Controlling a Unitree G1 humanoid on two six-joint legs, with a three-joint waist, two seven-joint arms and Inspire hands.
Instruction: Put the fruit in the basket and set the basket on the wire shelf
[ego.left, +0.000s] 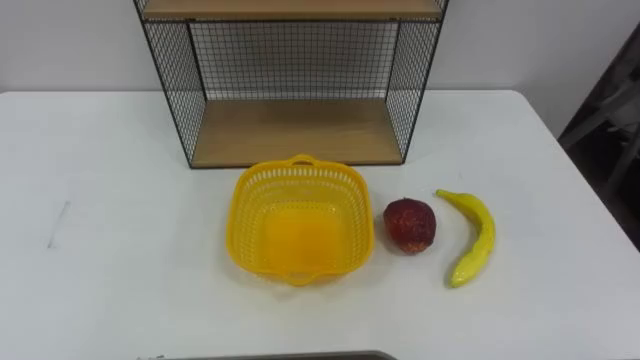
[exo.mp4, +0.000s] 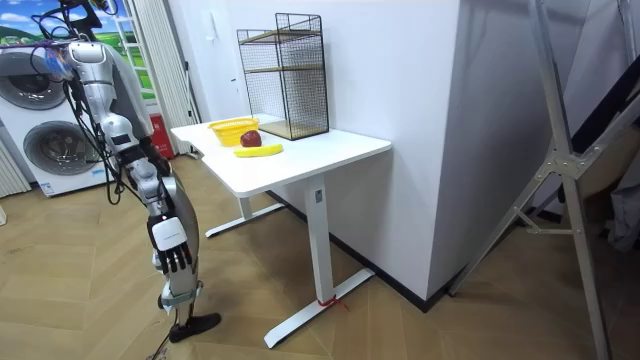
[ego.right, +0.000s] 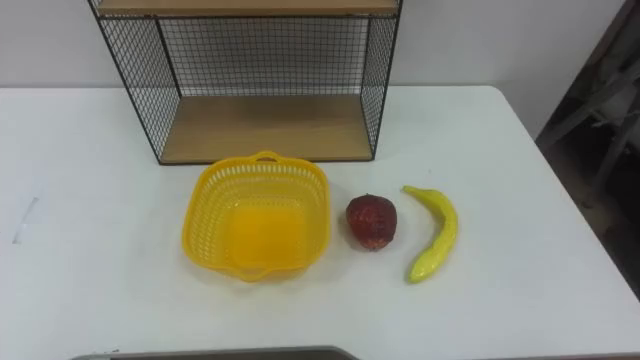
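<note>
Yellow basket (ego.left: 300, 218) empty, before shelf (ego.left: 290, 130); red fruit (ego.left: 410, 225), banana (ego.left: 472, 236) just right on table (ego.left: 120, 200). Right hand (exo.mp4: 170, 250) hangs slack, holding nothing. Take red fruit first, from above; don't nudge basket.

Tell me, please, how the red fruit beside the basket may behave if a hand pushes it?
The red fruit looks rounded, so a push would probably make it roll on the smooth white table, perhaps against the banana close on its right. Its skin looks slightly glossy, so it may slip in a loose hold.
</note>
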